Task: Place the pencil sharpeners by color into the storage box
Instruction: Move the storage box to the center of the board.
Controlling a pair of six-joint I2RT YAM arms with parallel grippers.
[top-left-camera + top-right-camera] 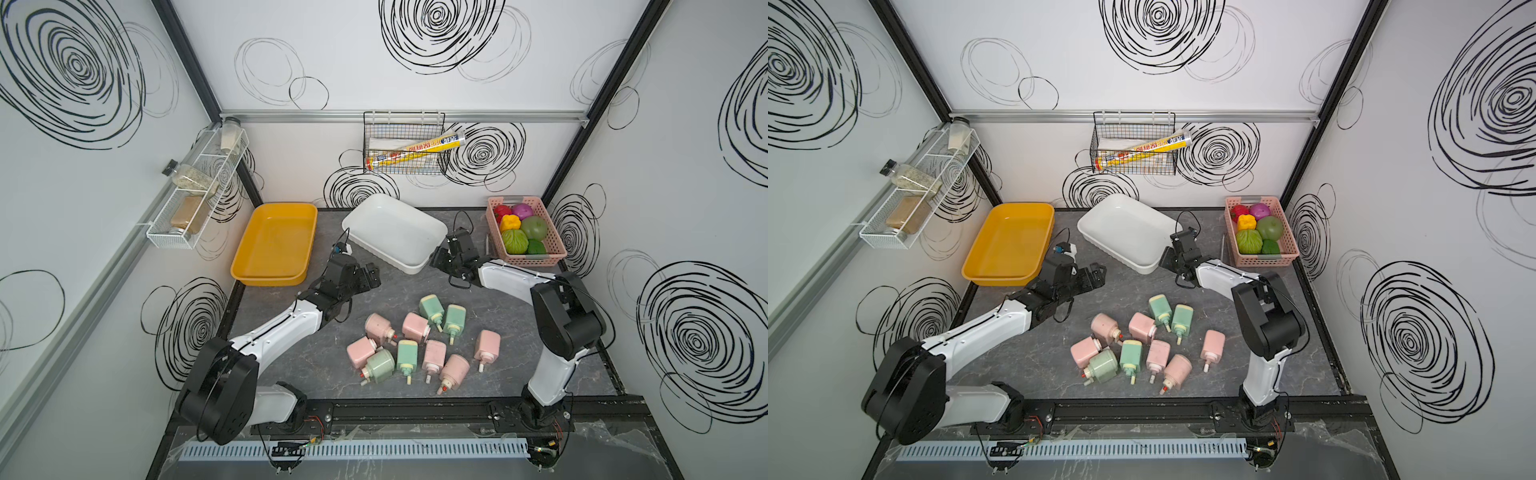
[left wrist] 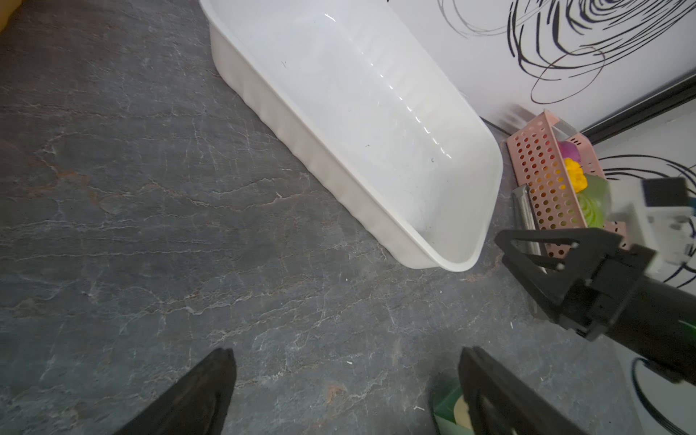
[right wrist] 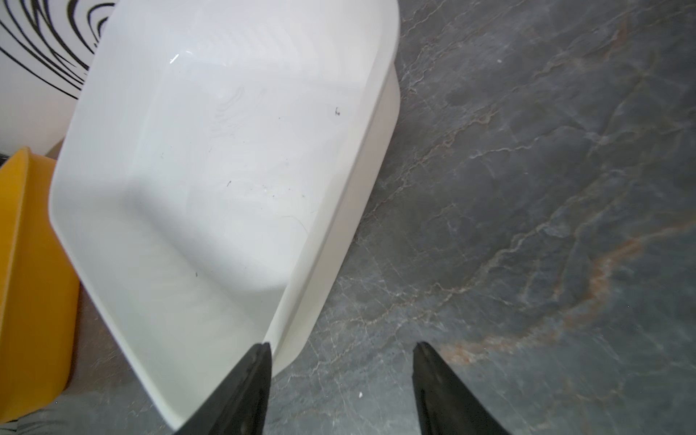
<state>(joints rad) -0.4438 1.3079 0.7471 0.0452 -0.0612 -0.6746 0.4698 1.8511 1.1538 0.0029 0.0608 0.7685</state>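
White tub point(image 2: 301, 132) — glossy plastic, tabletop point(image 2: 150, 226) matt, veined; wire basket point(image 1: 374, 124) metal

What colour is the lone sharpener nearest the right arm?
The sharpener is pastel pink with a cream neck; clearest in a top view.

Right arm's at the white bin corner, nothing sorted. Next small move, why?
Probably close the right gripper on the white bin: its jaws are open just outside its right end, neither finger inside, not yet pinching. The bin sits skewed and ten pencil sharpeners lie on the table, so squaring it first seems sensible.
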